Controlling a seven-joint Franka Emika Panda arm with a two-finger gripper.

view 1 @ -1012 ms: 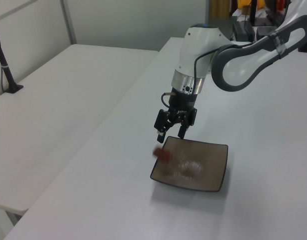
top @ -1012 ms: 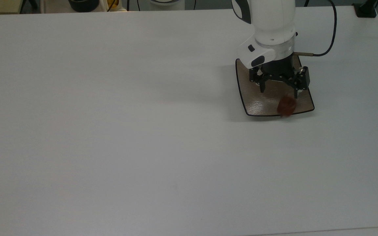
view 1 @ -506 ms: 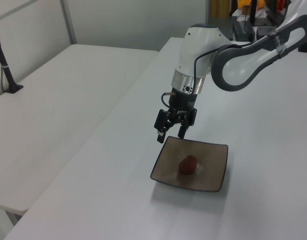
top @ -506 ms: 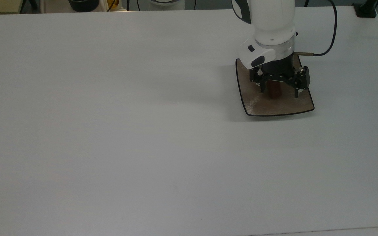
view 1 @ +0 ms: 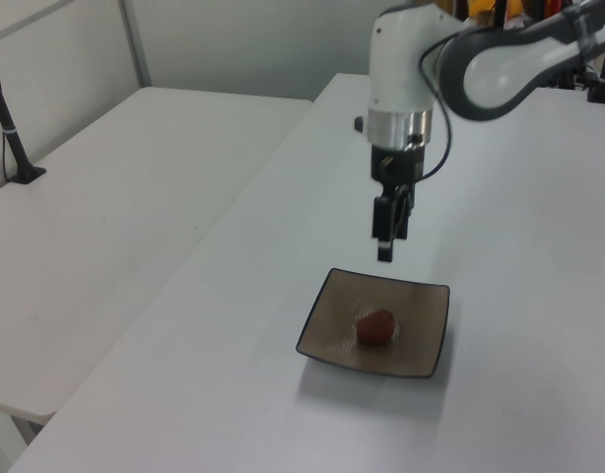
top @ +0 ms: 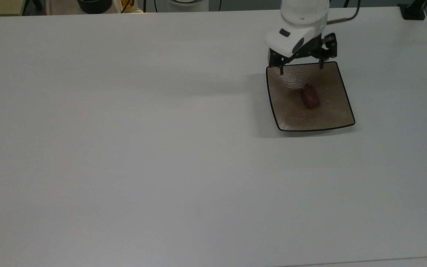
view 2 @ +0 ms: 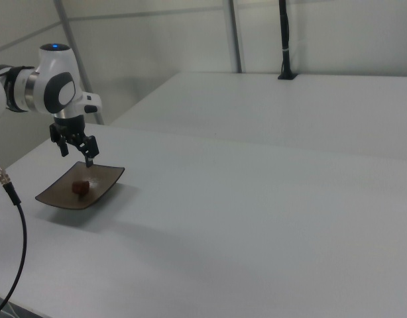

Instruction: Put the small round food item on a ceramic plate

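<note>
The food item (top: 310, 97) lies near the middle of the plate (top: 284, 115), touching nothing but the plate's surface. In the top view its long axis runs roughly up and down the picture, tilted slightly, with the narrower end pointing toward the plate's far edge. The gripper (top: 301, 68) hangs above that far edge, clear of the plate, so the item sits below the jaws and toward the top view's bottom. The jaws stand wide and hold nothing. In the left view the gripper (view 1: 384, 236) hangs well above the plate (view 1: 421, 357), with the item (view 1: 375, 327) resting beneath and nearer the camera. Half a second ago the gripper was low over the plate, close above the item; it has since risen and drawn back toward the far edge, while the item has stayed near the middle. Judging by this, the placing looks done on the plate
</note>
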